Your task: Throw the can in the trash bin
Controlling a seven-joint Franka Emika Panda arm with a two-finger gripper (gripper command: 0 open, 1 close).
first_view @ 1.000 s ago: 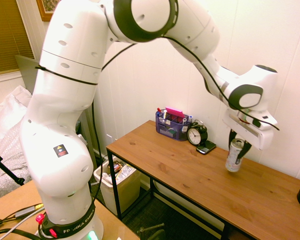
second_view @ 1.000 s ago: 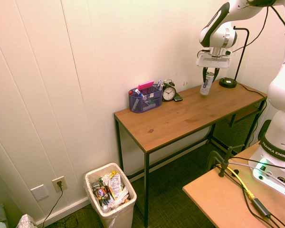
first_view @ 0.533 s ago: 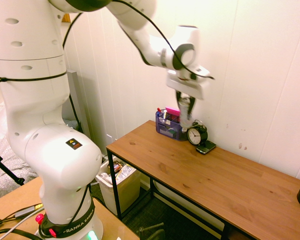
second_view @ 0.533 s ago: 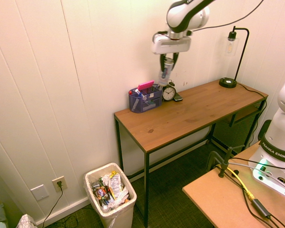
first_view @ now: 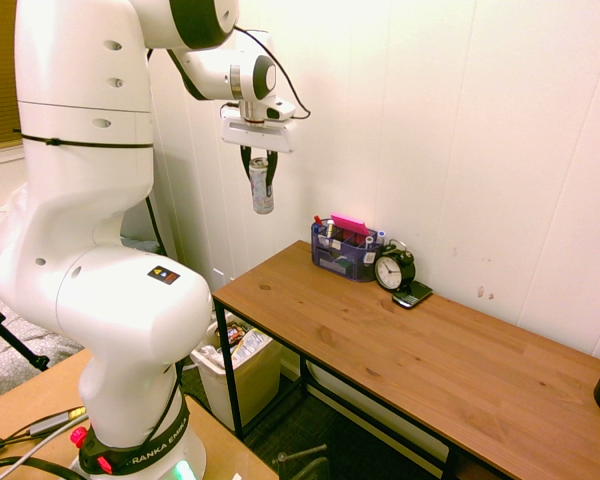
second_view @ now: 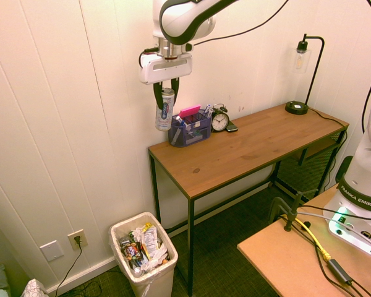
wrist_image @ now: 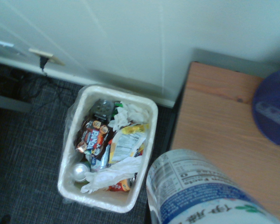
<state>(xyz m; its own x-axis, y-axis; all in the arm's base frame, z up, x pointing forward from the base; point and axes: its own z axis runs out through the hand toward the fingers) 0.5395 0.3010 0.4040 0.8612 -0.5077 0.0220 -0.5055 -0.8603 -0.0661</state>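
My gripper (first_view: 259, 180) (second_view: 165, 102) is shut on the slim silver-white can (first_view: 261, 188) (second_view: 164, 111), which hangs upright high in the air past the wooden table's (second_view: 235, 154) left end. The can's printed side (wrist_image: 196, 186) fills the lower right of the wrist view. Down on the floor stands the cream-white trash bin (second_view: 119, 228) (first_view: 220, 375) (wrist_image: 149, 126), full of colourful wrappers. From the wrist view the bin lies below and a little to one side of the can.
A blue-purple organizer box (second_view: 188, 129) (first_view: 342, 252), a black alarm clock (second_view: 220, 120) (first_view: 393, 270) and a phone (first_view: 412, 295) stand at the table's back edge. A black desk lamp (second_view: 300, 80) is at the far end. A white panelled wall (second_view: 80, 124) runs close behind the gripper.
The arm has swung the can from just above the table's lamp end, up over the clock and organizer, to beyond the table's other end, above the floor near the bin.
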